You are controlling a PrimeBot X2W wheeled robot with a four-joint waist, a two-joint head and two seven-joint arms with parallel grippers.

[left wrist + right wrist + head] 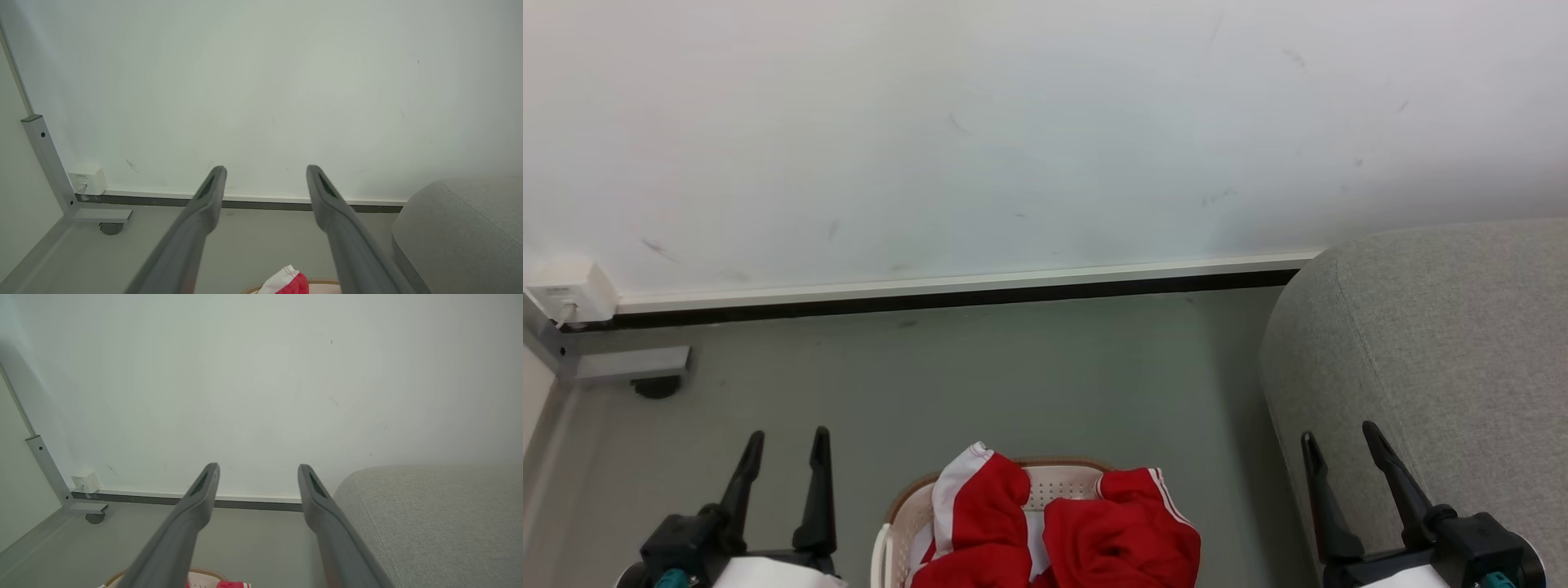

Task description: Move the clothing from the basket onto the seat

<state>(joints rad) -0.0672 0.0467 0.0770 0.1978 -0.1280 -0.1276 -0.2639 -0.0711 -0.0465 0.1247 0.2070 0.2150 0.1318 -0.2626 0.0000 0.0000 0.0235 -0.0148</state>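
Note:
Red clothing with white stripes is heaped in the cream basket at the bottom centre of the head view. The grey seat rises at the right. My left gripper hovers open to the left of the basket, nothing between its fingers. Over the seat's near edge, to the right of the basket, my right gripper stands open and empty. In the left wrist view the left gripper points at the wall, with a bit of clothing below. The right wrist view has the right gripper beside the seat.
A white wall with a dark skirting strip runs behind. A white socket box and a grey metal frame with a castor sit at the far left. Grey floor lies between basket and wall.

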